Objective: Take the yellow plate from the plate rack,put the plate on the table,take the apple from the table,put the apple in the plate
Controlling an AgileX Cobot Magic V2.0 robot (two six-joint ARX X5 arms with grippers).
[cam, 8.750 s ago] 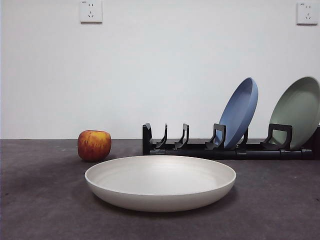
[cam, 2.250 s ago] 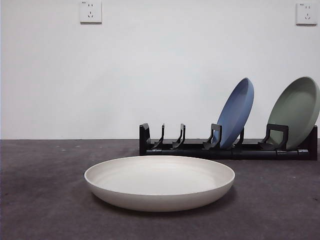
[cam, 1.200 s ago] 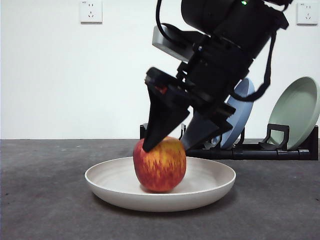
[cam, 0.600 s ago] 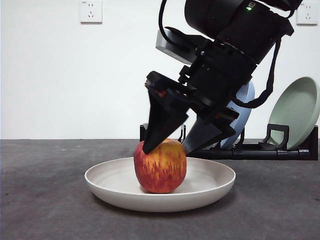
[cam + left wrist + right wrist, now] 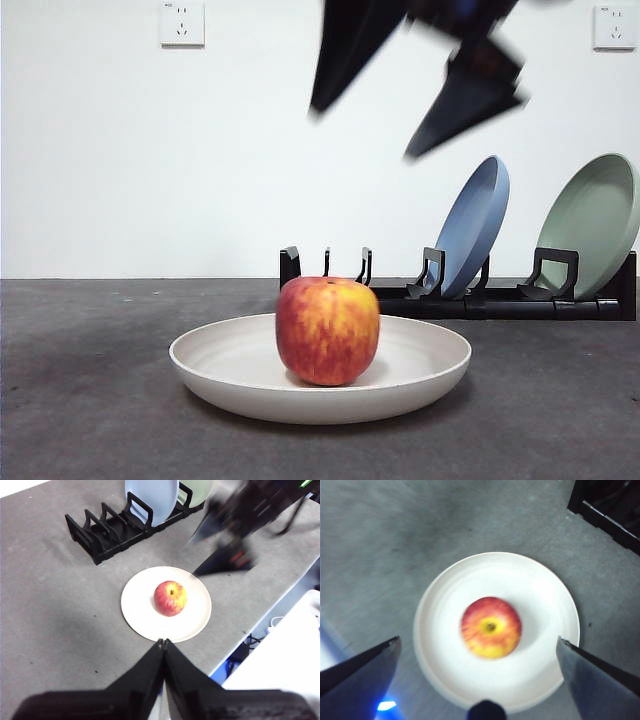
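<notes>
The red, yellow-streaked apple (image 5: 328, 331) (image 5: 170, 598) (image 5: 491, 627) rests upright in the middle of the cream yellow plate (image 5: 230, 365) (image 5: 140, 615) (image 5: 540, 595), which lies flat on the dark grey table (image 5: 90, 400). High above the apple hangs my right gripper (image 5: 412, 100) (image 5: 479, 650), open and blurred, with nothing between its jaws; the apple lies far below the gap. My left gripper (image 5: 164, 642) is shut and empty, held back well away from the plate. The black plate rack (image 5: 330, 290) (image 5: 100, 535) stands behind the plate.
A blue plate (image 5: 475, 225) (image 5: 150, 497) and a pale green plate (image 5: 595, 225) lean in the rack's right slots. The rack's left slots hold nothing. The table's edge (image 5: 260, 615) runs close to the plate in the left wrist view.
The right gripper has let go of the apple and risen sharply from around it to the top of the front view. The apple stays in the plate, shifted slightly right.
</notes>
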